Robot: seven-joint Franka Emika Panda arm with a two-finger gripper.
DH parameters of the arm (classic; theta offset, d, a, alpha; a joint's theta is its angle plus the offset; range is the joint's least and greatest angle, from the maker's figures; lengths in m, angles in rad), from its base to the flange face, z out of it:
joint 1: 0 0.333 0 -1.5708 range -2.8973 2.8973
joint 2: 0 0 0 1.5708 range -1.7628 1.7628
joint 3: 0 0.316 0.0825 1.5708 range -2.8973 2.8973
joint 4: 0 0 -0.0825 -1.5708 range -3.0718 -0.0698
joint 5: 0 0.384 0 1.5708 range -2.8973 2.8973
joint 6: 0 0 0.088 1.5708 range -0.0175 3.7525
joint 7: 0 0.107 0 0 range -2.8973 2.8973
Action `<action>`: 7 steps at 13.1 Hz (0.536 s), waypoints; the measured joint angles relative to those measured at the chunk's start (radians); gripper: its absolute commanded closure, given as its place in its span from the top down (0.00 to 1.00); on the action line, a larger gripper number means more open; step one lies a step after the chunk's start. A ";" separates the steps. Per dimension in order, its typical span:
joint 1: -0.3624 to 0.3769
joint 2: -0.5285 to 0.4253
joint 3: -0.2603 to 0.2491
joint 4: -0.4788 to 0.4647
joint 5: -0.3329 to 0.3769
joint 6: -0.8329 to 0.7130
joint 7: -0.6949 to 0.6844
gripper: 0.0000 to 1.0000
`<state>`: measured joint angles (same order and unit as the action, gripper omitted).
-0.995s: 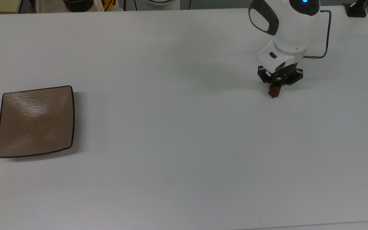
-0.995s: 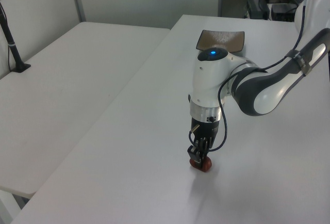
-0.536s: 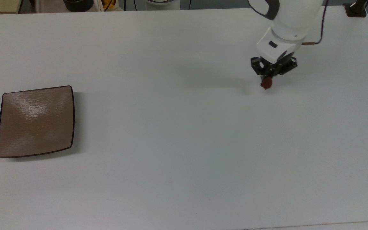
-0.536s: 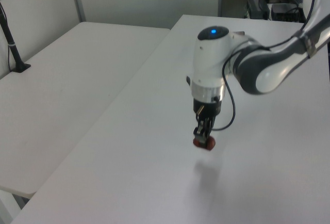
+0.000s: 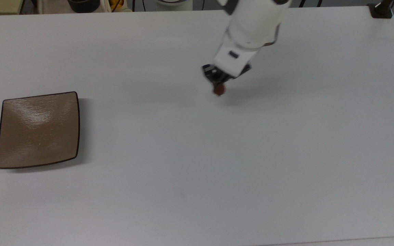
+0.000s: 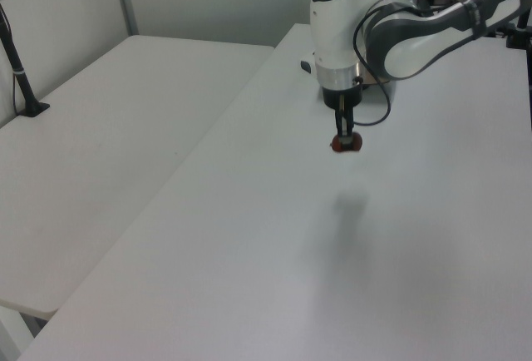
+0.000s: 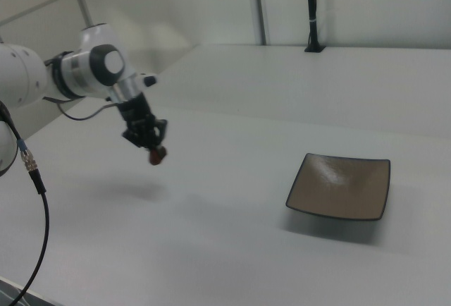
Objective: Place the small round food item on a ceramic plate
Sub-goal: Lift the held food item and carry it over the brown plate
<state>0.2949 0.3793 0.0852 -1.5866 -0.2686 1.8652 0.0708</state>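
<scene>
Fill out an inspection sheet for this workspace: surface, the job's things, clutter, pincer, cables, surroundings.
Surface: white table, bare apart from the plate.
Job's things: small round food item held above the table, its shadow separate in the right view; ceramic plate at the top view's left, nothing on it.
Clutter: nothing seen on the table.
Pincer: pincer shut on the food item, well short of the plate.
Cables: dark cable hanging from the arm in the right view; a loop by the wrist in the left view.
Surroundings: second white table alongside; black post on it; dark items beyond the far edge.
</scene>
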 measured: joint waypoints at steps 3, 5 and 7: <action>-0.032 0.000 -0.153 0.000 -0.118 0.053 -0.178 0.06; -0.083 0.001 -0.208 0.001 -0.133 0.178 -0.209 0.06; -0.186 0.009 -0.227 0.000 -0.133 0.337 -0.230 0.06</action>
<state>0.1088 0.3880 -0.1418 -1.5866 -0.4019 2.2025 -0.1595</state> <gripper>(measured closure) 0.885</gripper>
